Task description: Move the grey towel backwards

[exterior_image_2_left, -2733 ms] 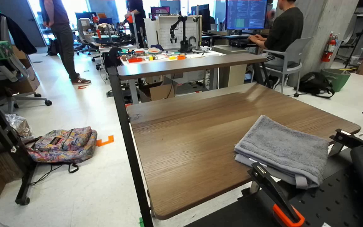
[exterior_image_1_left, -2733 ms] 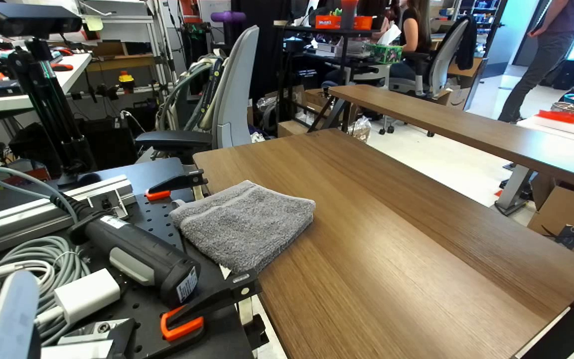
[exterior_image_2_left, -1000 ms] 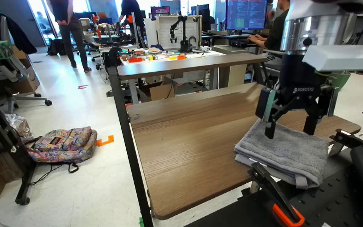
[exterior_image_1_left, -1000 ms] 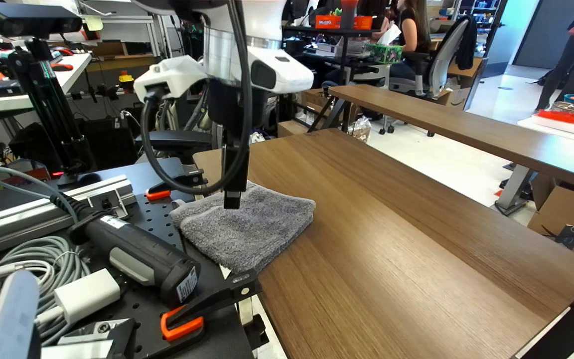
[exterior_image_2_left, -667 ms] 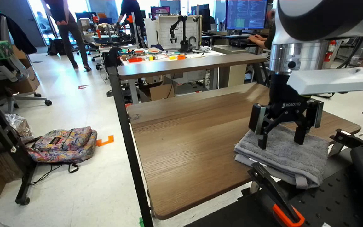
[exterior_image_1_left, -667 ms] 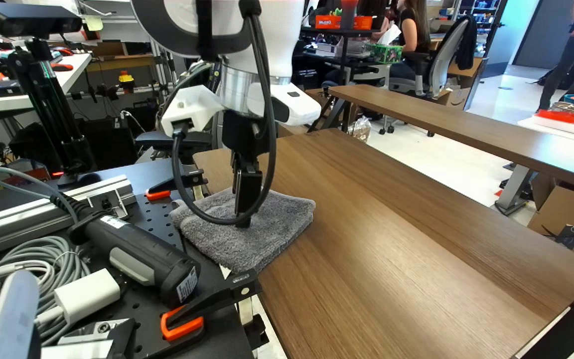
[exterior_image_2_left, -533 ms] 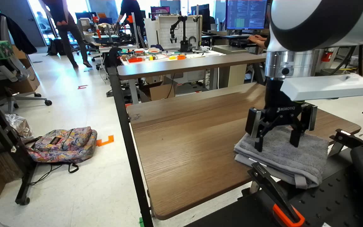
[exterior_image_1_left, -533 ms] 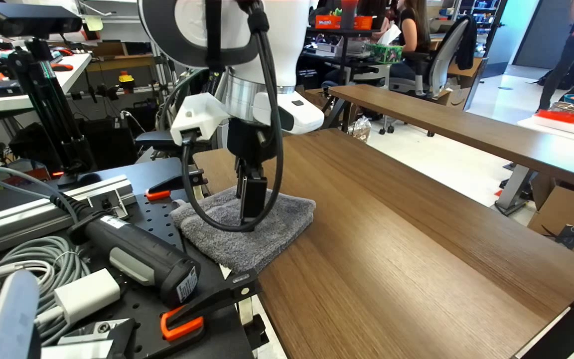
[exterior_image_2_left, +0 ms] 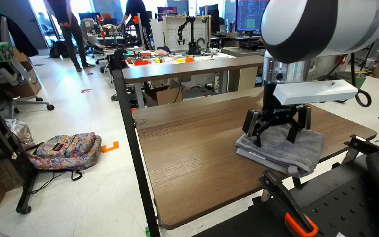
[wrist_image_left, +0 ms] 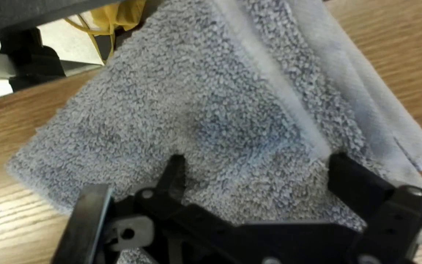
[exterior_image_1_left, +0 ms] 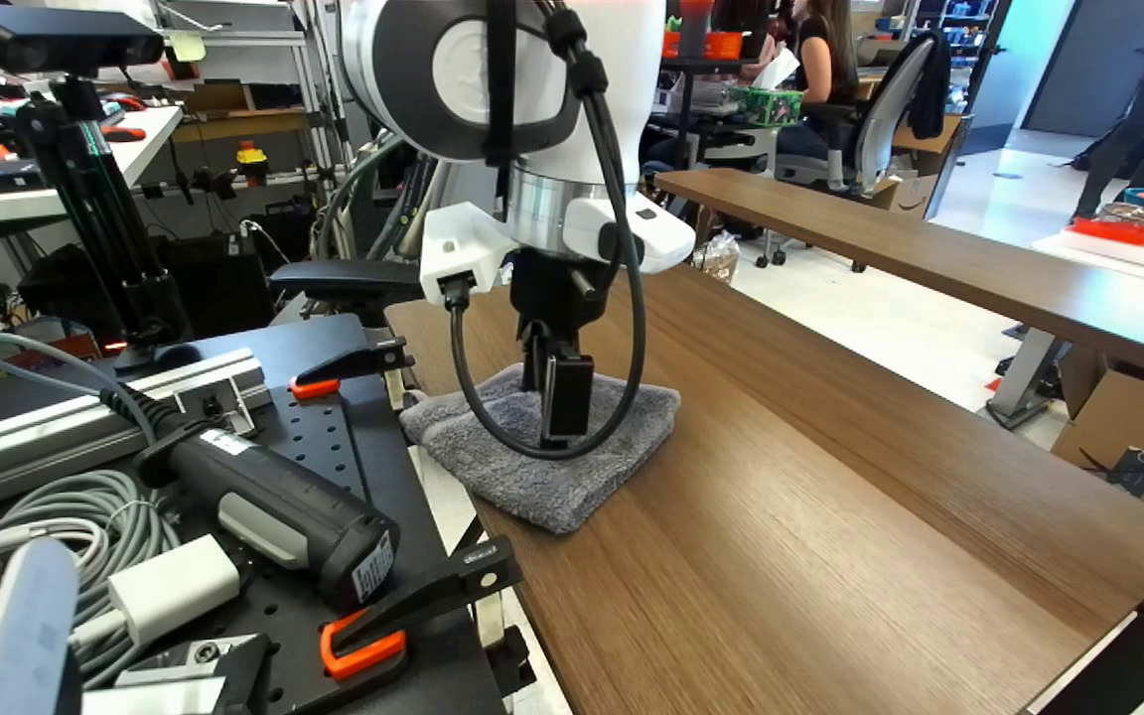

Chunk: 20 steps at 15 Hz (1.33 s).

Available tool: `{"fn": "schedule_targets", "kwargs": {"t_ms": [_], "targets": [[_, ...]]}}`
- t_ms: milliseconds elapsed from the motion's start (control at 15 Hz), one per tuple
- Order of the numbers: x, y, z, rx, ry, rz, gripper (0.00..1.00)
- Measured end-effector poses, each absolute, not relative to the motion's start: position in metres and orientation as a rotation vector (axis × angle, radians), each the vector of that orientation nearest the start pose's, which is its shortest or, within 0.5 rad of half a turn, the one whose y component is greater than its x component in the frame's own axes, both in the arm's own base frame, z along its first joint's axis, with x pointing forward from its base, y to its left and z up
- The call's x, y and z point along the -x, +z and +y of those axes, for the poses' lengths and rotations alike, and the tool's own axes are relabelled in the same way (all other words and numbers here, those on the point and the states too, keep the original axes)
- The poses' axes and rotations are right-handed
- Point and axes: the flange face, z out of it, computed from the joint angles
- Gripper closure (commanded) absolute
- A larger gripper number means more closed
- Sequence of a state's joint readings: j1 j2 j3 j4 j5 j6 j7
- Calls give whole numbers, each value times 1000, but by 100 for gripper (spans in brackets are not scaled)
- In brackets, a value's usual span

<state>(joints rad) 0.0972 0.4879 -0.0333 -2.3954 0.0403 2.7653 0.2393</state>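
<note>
The grey folded towel lies on the brown wooden table in both exterior views; it also shows in an exterior view with its hem and small loop toward the black board. My gripper points down over the towel with its fingers spread apart. The fingertips press into the towel's top, and no towel is pinched between them. In the wrist view the towel fills most of the picture, dented around the open gripper. One towel corner reaches past the table's edge. The undersides of the fingertips are hidden in the pile.
A black pegboard borders the wooden table, with a gap between. Two black-and-orange clamps sit at its edge. A scanner lies on the board. A raised wooden shelf runs along the far side.
My arm came in from above and lowered its open fingers onto the towel. In the last half second, towel and gripper slid together across the table, away from the pegboard, uncovering the board's edge.
</note>
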Motion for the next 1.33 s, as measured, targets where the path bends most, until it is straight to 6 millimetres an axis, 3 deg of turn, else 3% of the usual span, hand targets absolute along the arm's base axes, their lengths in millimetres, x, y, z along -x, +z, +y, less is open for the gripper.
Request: {"fn": "schedule_targets", "kwargs": {"t_ms": [333, 1000, 1333], "targets": [[-511, 102, 20, 3156, 96, 344, 0], [-615, 90, 14, 3144, -105, 463, 0], [-643, 95, 14, 3138, -112, 520, 0]]}}
